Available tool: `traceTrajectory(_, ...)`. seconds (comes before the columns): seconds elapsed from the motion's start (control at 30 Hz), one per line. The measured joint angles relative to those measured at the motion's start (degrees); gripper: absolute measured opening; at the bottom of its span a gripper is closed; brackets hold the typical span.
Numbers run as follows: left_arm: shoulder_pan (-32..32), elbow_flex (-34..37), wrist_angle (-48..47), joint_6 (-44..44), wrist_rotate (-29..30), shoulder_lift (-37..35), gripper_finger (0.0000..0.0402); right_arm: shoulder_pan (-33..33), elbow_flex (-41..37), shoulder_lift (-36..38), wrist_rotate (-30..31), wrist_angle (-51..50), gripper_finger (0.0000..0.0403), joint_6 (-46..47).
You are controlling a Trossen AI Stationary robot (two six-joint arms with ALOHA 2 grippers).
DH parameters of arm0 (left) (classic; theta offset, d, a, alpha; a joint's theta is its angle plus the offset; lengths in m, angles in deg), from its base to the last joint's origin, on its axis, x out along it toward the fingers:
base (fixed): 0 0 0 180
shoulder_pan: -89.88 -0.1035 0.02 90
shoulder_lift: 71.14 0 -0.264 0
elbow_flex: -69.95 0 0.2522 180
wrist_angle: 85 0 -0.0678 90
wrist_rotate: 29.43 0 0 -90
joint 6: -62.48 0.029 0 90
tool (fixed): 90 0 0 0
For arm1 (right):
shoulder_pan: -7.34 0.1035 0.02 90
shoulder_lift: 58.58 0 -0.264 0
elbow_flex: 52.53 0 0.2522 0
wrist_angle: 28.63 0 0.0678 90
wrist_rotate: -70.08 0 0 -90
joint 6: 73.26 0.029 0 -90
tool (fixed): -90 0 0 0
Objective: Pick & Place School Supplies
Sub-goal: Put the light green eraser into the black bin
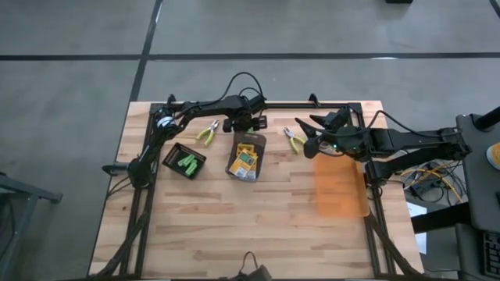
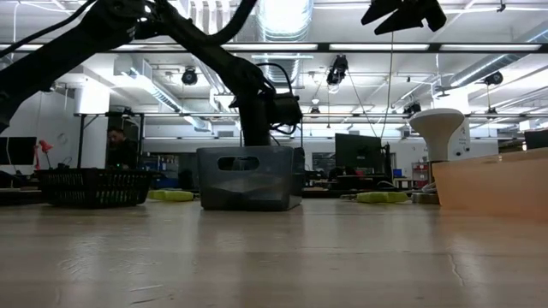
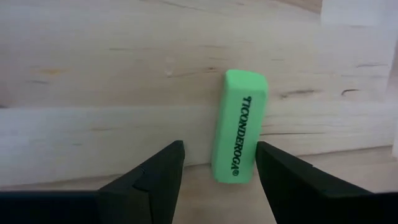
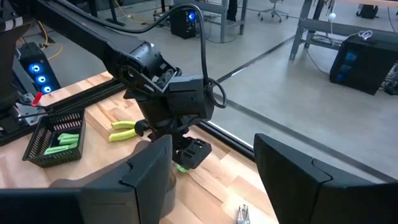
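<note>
My left gripper is open, low over the table's far side just beyond the dark grey tray. Its fingers stand on either side of one end of a bright-green stick that lies flat on the wood. More green sticks lie in a black basket. Yellow-and-green crayon boxes lie in the grey tray. One pair of pliers lies left of my left gripper, the other pair right of it. My right gripper is open, raised beside that second pair.
A translucent orange sheet-like thing lies on the table's right side. A black frame rail runs along the far edge. The low view shows the grey tray mid-table and the basket to its left. Bare wood lies toward the near edge.
</note>
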Motion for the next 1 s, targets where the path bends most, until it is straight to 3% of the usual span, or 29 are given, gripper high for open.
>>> traceTrajectory(0.53, -1.08, 0.02, -7.90, -0.31, 1.25, -0.22, 0.0209, 0.00, 0.00, 0.00, 0.00, -0.02, 0.0224, 0.00)
traceTrajectory(0.8, -1.71, -1.65, -7.83, -2.59, 10.89, -1.81, 0.0209, 0.02, 0.00, 0.00, 0.00, -0.02, 0.0224, 0.01)
traceTrajectory(1.0, -2.25, -1.86, -7.16, -4.44, 10.43, -1.99, 0.0209, 0.02, 0.00, 0.00, 0.00, -0.02, 0.0224, 0.00)
